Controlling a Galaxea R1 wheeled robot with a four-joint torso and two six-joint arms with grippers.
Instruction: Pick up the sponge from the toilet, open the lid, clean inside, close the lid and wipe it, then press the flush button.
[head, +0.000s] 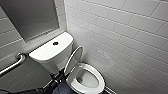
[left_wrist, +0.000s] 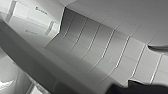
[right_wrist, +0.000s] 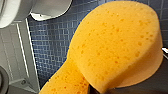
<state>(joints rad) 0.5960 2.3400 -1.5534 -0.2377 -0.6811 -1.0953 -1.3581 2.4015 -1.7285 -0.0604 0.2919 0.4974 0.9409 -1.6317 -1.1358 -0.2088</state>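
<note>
Since the lid (head: 74, 59) stood up and the right fingers (right_wrist: 135, 91) clenched the sponge (right_wrist: 115, 47), I'd guess inside-cleaning was next, needing a reach into the toilet (head: 100, 80)

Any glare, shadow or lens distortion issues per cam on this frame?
Head view: wide-angle lens bows the wall tiles, with a pale sheen patch beside the lid. Left wrist view: almost colourless, a dark band running diagonally across it. Right wrist view: the sponge looms close, evenly lit, saturated orange.
</note>
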